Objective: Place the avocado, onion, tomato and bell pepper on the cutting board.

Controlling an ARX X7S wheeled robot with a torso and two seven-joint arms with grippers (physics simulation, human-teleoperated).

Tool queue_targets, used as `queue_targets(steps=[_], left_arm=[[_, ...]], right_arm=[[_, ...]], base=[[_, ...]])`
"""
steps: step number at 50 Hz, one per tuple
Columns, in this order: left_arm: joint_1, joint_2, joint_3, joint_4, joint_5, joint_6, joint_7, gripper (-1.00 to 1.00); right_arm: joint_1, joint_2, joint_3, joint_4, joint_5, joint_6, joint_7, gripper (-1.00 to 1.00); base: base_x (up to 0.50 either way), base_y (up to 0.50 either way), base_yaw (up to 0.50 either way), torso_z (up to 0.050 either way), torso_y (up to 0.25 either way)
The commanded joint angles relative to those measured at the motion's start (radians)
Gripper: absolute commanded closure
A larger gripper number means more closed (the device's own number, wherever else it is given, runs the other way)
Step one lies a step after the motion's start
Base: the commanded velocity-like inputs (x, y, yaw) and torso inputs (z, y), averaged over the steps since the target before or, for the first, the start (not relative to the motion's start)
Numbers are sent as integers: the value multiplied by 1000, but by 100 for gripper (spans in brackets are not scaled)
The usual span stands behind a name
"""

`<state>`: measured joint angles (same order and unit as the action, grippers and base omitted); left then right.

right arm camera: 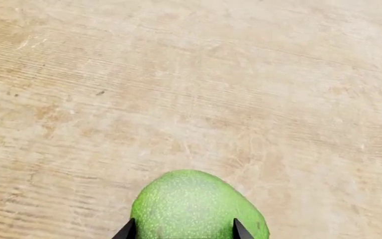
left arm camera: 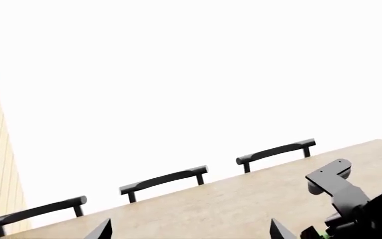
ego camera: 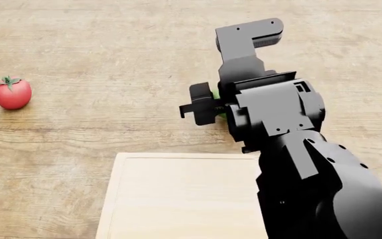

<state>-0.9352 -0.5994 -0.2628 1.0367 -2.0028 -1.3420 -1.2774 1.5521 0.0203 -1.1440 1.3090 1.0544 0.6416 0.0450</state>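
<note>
1. Your right claw (right arm camera: 181, 230) has the avocado (right arm camera: 196, 205) between its two finger tips, one tip on each side of the fruit. The tips look to be touching the skin, so it's gripping the avocado.
2. Head view: the right arm covers most of the avocado, only a sliver of green (ego camera: 216, 95) shows beside the claw, out on the desk (ego camera: 111, 59) past the far edge of the cutting board (ego camera: 177, 199).
3. Can't tell if the avocado is resting on the desk or raised off it.
4. Cutting board sits near you, pale wood, nothing on the part in view; its right side is hidden by the arm.
5. Tomato (ego camera: 12, 93) stands upright on the desk at far left, calyx up, well apart from board and avocado.
6. Your left claw (left arm camera: 191, 231) shows only as two dark finger tips at the frame edge, spread wide apart with nothing between them, so it's open.
7. Left wrist view looks across the desk toward three dark chairs (left arm camera: 164, 180) along its far edge, with the right arm (left arm camera: 340, 191) at one side.
8. Onion and bell pepper aren't visible in any view.
</note>
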Motion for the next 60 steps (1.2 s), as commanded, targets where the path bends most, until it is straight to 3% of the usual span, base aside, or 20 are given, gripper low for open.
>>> queue_targets(steps=[1, 6, 10, 22, 31, 40, 60], left_arm=[[14, 41, -54, -3, -18, -15, 19, -100], [16, 50, -64, -5, -24, -25, 15, -100], [7, 55, -60, -8, -26, -31, 6, -100], [27, 132, -114, -10, 36, -113, 70, -100], [37, 175, -141, -7, 70, -154, 105, -100], [40, 198, -156, -10, 94, -173, 138, -100], [48, 121, -132, -7, 6, -98, 56, -100]], right_arm=[[35, 77, 40, -179, 17, 19, 59, 100], [9, 315, 130, -784, 162, 170, 339, 100], [18, 432, 186, -1059, 272, 262, 482, 100], [-12, 675, 309, -1475, 639, 402, 760, 100], [-44, 831, 346, -1685, 872, 397, 962, 100], [-118, 916, 347, -1764, 936, 359, 1020, 100], [-242, 894, 315, -1711, 842, 311, 954, 100]], base=[[0, 0, 0, 0, 0], [0, 0, 0, 0, 0], [0, 0, 0, 0, 0], [0, 0, 0, 0, 0], [0, 0, 0, 0, 0], [0, 0, 0, 0, 0], [0, 0, 0, 0, 0]])
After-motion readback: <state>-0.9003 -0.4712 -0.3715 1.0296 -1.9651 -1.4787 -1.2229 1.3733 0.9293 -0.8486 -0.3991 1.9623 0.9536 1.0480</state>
